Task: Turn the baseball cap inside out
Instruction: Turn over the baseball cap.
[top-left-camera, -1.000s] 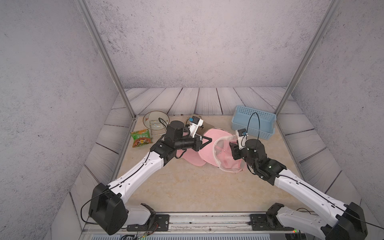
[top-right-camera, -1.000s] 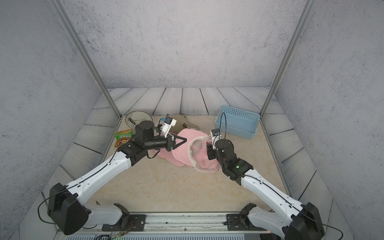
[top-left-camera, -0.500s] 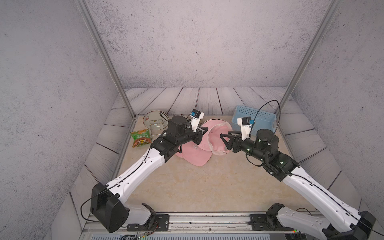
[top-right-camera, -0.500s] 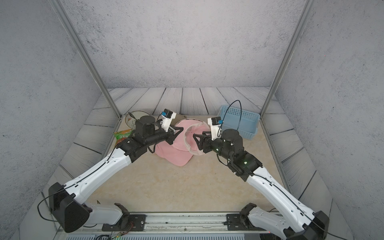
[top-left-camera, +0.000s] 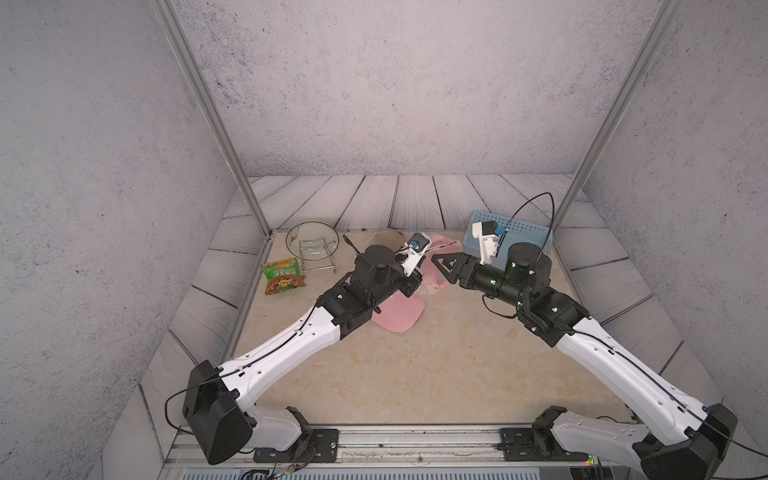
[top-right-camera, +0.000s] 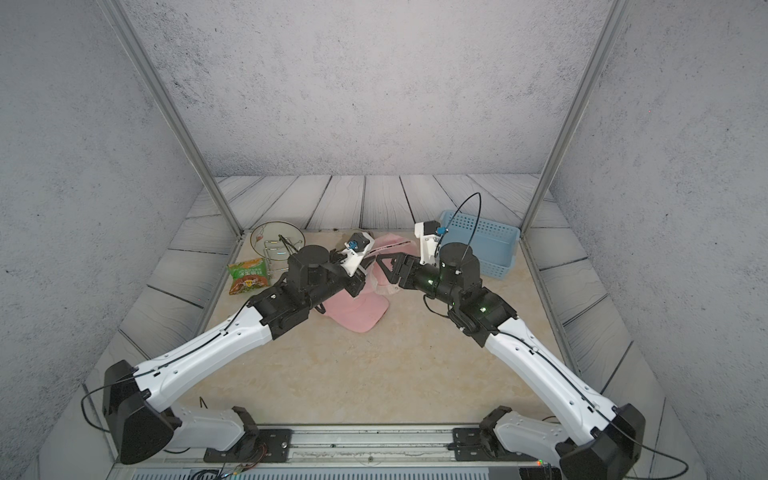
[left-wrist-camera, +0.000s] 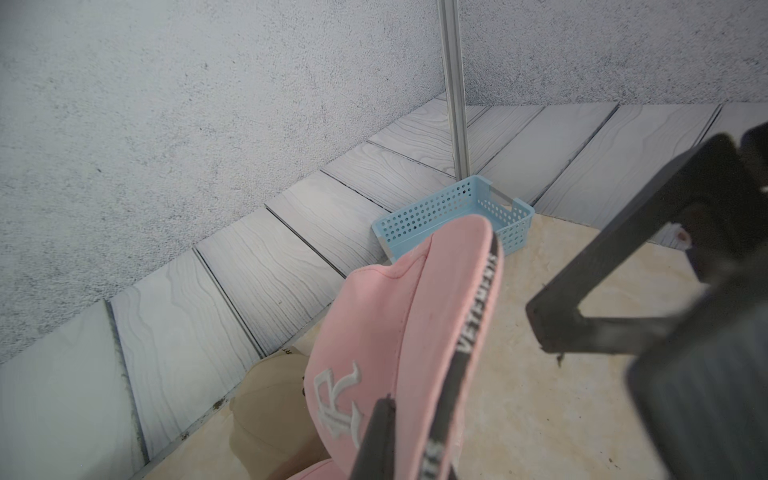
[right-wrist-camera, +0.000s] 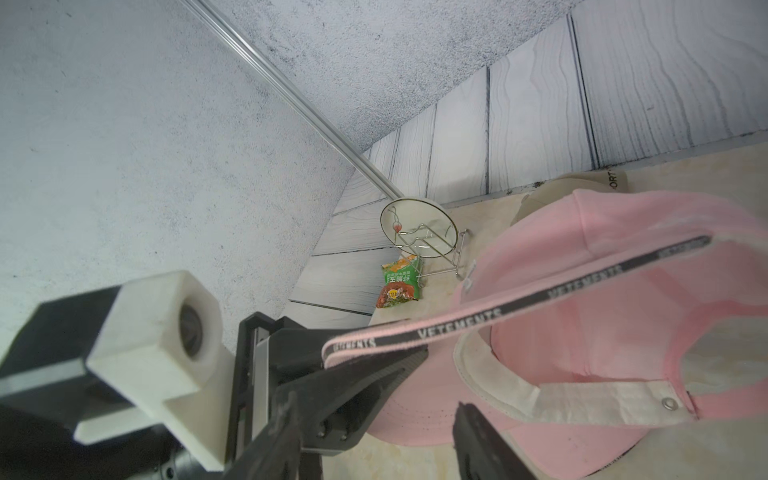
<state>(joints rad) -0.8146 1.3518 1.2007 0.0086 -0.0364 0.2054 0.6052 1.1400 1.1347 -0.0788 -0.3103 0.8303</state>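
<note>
Caps (top-left-camera: 399, 318): two, pink; one mid-table between my two claws, the other below it on the table.
Left claw (right-wrist-camera: 374, 353): clamped tight on the cap's lettered band (right-wrist-camera: 519, 307), probably to hold the opening up and taut.
Right claw (top-left-camera: 438, 266): jaws apart, empty, just beside the opening; I judge it is placed to push the crown through.
Behind: one tan cap (left-wrist-camera: 270, 415).
Sides: one basket (top-left-camera: 528, 232), one plate (top-left-camera: 311, 245) on one rack (top-left-camera: 316, 266), one packet (top-left-camera: 282, 276).

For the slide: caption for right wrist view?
Left gripper clamps the lettered edge of one pink cap; right gripper open, empty.
</note>
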